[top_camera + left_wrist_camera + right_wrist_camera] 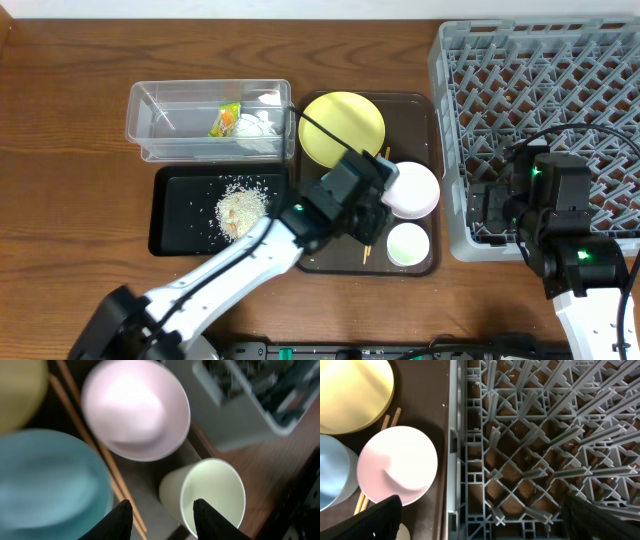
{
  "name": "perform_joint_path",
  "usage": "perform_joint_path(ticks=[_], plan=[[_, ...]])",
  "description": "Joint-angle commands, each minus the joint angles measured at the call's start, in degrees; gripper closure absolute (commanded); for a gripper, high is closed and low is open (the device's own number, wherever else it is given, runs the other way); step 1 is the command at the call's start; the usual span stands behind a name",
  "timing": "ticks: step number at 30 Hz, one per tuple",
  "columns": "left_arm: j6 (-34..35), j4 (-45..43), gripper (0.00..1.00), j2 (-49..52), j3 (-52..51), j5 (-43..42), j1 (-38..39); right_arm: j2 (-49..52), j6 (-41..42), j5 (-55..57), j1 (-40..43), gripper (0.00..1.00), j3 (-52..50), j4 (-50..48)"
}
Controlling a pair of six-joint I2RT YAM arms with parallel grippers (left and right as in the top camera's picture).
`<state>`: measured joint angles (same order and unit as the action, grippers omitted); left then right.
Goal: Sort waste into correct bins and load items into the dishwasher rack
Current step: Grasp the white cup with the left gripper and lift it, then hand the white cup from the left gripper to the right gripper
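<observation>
Jaws released, the left gripper straddles the rim of the small white cup at the near right corner of the brown tray, likely to pinch its wall for loading. Right gripper hangs spread wide over the left edge of the dishwasher rack.

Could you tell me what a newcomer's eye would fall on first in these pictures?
First the large grey dishwasher rack on the right, with no dishes visible in it. Then the left gripper, open, hanging over the brown tray right at the small white cup. On the left, a heap of rice lies in the black tray.
</observation>
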<state>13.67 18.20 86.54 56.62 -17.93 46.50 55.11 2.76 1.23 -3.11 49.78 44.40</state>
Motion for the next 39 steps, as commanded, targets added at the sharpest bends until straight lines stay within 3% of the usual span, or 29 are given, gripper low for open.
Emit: perform_joint_path(ticks=[1,5,10,18,22,26,29,32,35,39], plan=[[1.7,0.3,0.57,4.0,-0.1,-0.9,2.1,0.0,0.4,-0.2,-0.6,0.01,0.9,0.2],[1.7,-0.7,0.61,8.2,-0.1,-0.9,4.1,0.0,0.4,-0.2,-0.6,0.01,0.9,0.2],[1.7,-0.7,0.93,10.3,-0.1,-0.9,4.3,0.0,0.4,-0.2,-0.6,0.01,0.9,0.2],[5.2,0.7,0.94,3.2,0.6,-1.2,-1.0,0.0,0.4,-0.2,-0.6,0.01,0.9,-1.6],[7.9,-1.0,0.94,-4.4,0.6,-7.7,-8.5,0.0,0.4,-0.4,-0.6,0.01,0.9,-5.8],[16.6,-5.5,0.94,-8.7,0.6,-9.7,-18.0,0.9,0.4,-8.8,-0.6,0.01,0.9,-10.4],[28.1,-8.6,0.93,-7.8,0.6,-10.1,-24.1,2.8,0.4,-22.4,-0.6,0.01,0.9,-12.1],[35.0,-12.3,0.95,-4.4,0.6,-19.0,-28.0,5.7,-0.8,-37.7,-0.6,0.01,0.9,-12.6],[35.3,-20.7,0.94,0.4,0.6,-36.4,-29.1,9.5,-6.1,-52.6,-0.7,0.01,0.9,-13.4],[36.2,-28.9,0.94,4.9,0.6,-50.1,-29.0,14.2,-9.6,-61.8,-0.7,0.01,0.9,-15.4]])
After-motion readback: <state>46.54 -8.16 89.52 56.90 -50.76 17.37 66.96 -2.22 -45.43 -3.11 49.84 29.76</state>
